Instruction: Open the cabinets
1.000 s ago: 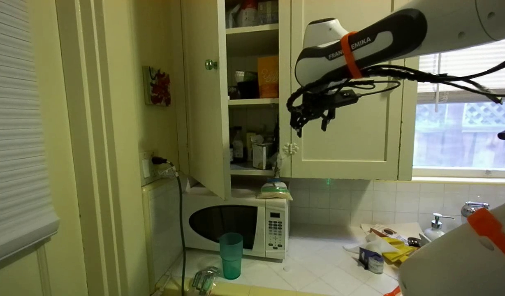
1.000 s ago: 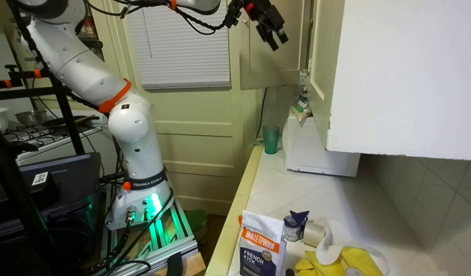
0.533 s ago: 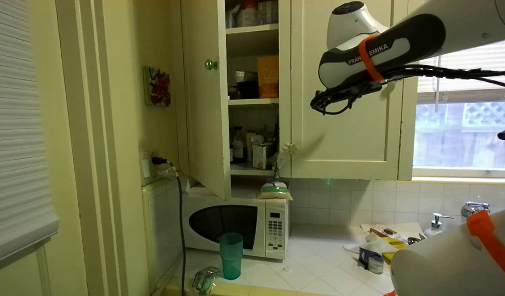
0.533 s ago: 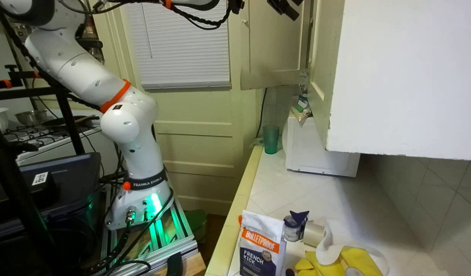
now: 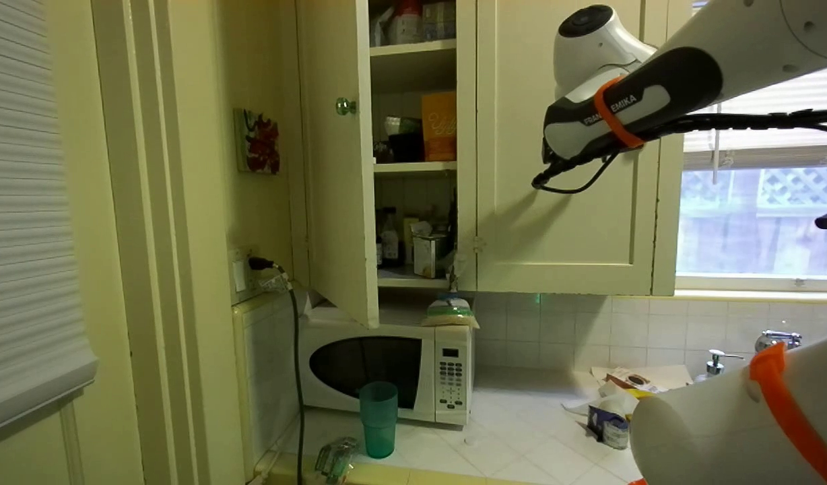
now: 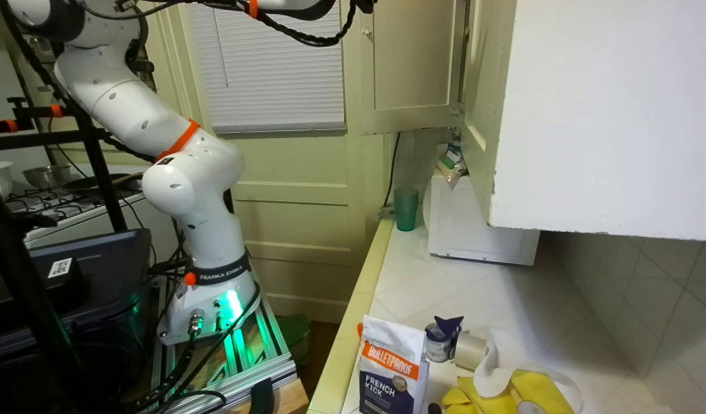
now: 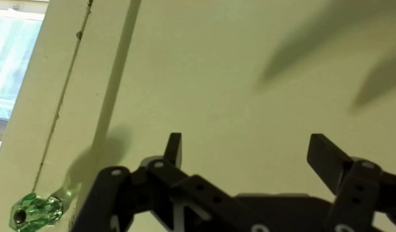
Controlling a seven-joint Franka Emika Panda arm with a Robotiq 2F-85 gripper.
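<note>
The cream-white cabinets have one door (image 5: 336, 168) swung open at the left, showing shelves of packages and bottles. Its round glass knob (image 5: 345, 106) faces out. The neighbouring door (image 5: 561, 236) is shut; both doors also show in an exterior view, the open one (image 6: 413, 69) beyond the shut one (image 6: 482, 92). In the wrist view my gripper (image 7: 246, 135) is open and empty in front of the shut door's panel (image 7: 217, 90). A green glass knob (image 7: 35, 211) is at lower left, outside the left finger. The fingers are hidden in both exterior views.
A white microwave (image 5: 366, 411) stands under the open door, with a bag (image 5: 449, 312) on top. A teal cup (image 5: 378, 417) is before it. A window (image 5: 757, 222) is right of the cabinets. A coffee bag (image 6: 390, 368) and yellow cloth (image 6: 520, 394) lie on the counter.
The arm's wrist has moved right across the shut door and turned, so the fingers are no longer seen in the exterior views; they rose out of frame in one of them. The doors have not moved.
</note>
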